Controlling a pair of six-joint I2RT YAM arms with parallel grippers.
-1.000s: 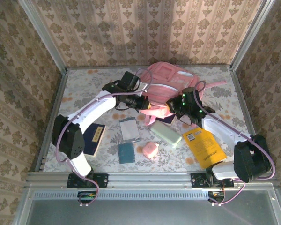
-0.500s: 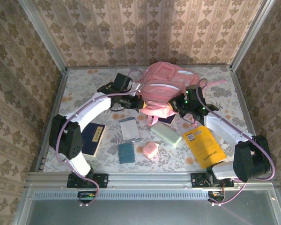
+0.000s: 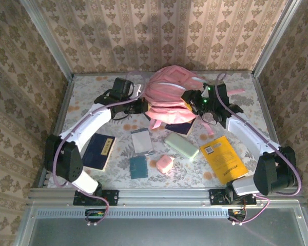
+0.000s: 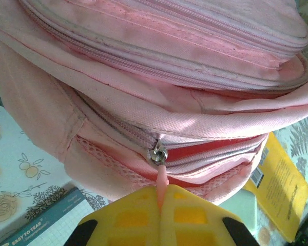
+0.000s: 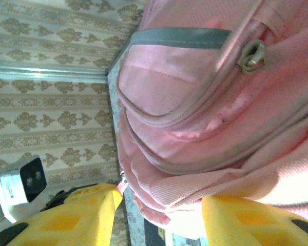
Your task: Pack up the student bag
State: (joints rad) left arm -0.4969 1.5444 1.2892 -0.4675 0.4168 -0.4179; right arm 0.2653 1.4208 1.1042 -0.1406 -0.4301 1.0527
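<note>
From above, one student bag (image 3: 169,92) lies at the far middle of the table (image 3: 87,87). The left arm (image 3: 92,120) and the right arm (image 3: 246,136) each bend in toward it from one side.

At the left wrist, the left gripper (image 4: 161,197) is pinched tight on one of the bag's zipper pulls (image 4: 161,177).

At the right wrist, the right gripper (image 5: 159,218) stands wide, with the bag's edge between its fingers.
</note>
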